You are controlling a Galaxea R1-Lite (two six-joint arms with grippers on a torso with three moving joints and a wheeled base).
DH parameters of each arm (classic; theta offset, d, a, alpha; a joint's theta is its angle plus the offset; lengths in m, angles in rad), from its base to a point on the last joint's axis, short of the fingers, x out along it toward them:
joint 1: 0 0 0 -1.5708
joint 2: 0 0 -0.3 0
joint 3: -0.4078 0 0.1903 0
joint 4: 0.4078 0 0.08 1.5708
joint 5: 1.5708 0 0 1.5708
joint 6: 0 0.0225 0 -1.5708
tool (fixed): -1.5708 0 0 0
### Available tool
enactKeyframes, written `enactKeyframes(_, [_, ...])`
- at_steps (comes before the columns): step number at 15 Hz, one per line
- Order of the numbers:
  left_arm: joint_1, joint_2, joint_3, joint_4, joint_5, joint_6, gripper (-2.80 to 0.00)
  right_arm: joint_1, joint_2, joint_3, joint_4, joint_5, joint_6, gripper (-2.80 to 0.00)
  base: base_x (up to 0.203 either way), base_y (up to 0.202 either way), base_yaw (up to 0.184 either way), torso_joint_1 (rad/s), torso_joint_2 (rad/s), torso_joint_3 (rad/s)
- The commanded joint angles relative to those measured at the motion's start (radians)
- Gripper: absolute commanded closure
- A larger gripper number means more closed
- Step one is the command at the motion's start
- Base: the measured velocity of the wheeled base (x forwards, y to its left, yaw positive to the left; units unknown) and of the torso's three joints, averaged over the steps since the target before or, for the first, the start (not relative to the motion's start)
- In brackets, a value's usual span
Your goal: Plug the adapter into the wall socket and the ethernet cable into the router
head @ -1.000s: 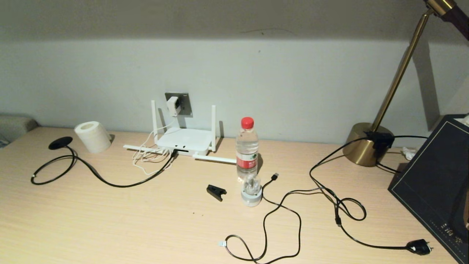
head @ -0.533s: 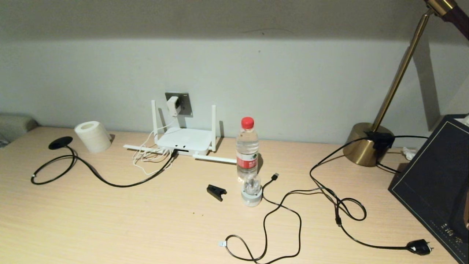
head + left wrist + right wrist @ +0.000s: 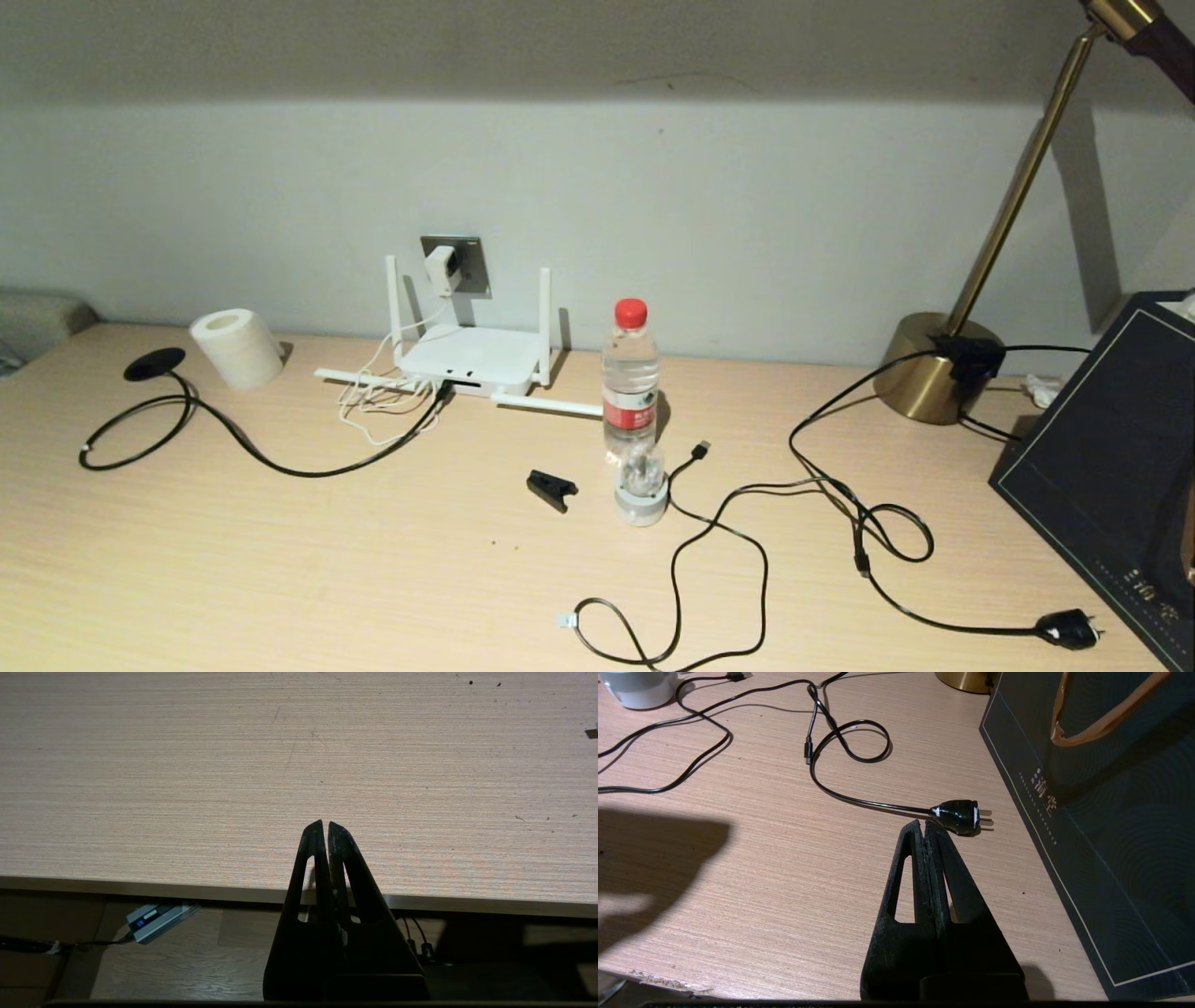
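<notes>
The white adapter point(image 3: 440, 270) sits in the grey wall socket point(image 3: 468, 264) on the back wall, its thin white cord hanging down to the router point(image 3: 470, 359). The router lies flat below, two antennas upright and two lying on the desk. The black ethernet cable point(image 3: 280, 464) runs from a loop at the left into the router's front edge. My left gripper point(image 3: 325, 825) is shut and empty over the desk's near edge. My right gripper point(image 3: 923, 824) is shut and empty, just short of a black mains plug point(image 3: 958, 815). Neither gripper shows in the head view.
A paper roll point(image 3: 237, 347) and a black disc point(image 3: 153, 363) stand at the left. A water bottle point(image 3: 629, 379), a small glass dome point(image 3: 640, 487) and a black clip point(image 3: 550, 489) are mid-desk. Black cords point(image 3: 719, 532) sprawl right of them. A brass lamp point(image 3: 937, 366) and a dark bag point(image 3: 1111, 467) fill the right.
</notes>
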Motion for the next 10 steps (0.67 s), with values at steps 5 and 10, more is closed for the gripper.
enactKeyframes(5, [-0.100, -0.027, 0.016, -0.029, -0.026, -0.017, 0.00, -0.001, 0.002, 0.003, 0.001, -0.004, 0.010, 0.00, 0.000, 0.000, 0.000, 0.000, 0.00, 0.000])
enactKeyframes(10, [-0.083, -0.220, 0.015, -0.029, -0.017, -0.013, 0.00, 0.000, 0.002, 0.003, 0.001, -0.005, 0.009, 0.00, 0.000, 0.000, 0.000, 0.000, 0.00, 0.000])
